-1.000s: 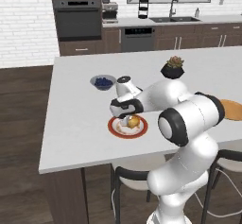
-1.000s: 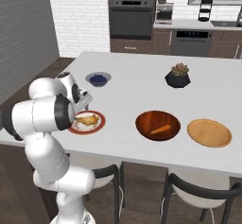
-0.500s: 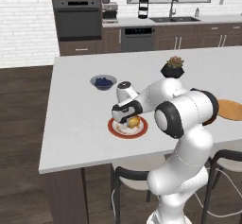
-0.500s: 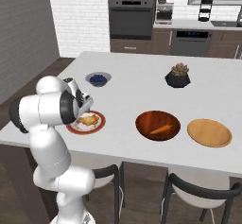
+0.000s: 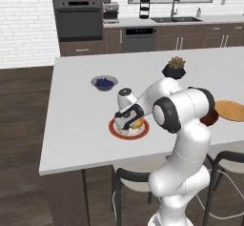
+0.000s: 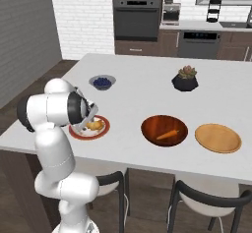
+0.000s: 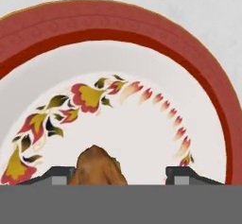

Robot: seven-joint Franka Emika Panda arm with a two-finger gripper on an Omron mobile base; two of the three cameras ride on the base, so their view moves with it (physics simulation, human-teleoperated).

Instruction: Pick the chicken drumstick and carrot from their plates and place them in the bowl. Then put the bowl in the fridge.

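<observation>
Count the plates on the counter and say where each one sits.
2. The red-rimmed plate lies under the gripper, holding the chicken drumstick. The plain wooden plate lies right of the bowl.

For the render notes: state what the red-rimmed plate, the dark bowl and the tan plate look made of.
Red-rimmed plate: likely glazed ceramic, with a cream centre and painted floral pattern. Dark bowl: probably polished wood, reddish-brown with a glossy sheen. Tan plate: seemingly matte unfinished wood, plain and pale.

carrot [image 6: 166, 135] in bowl [image 6: 164, 123], drumstick [image 6: 96, 126] on plate [image 6: 78, 133]
</observation>
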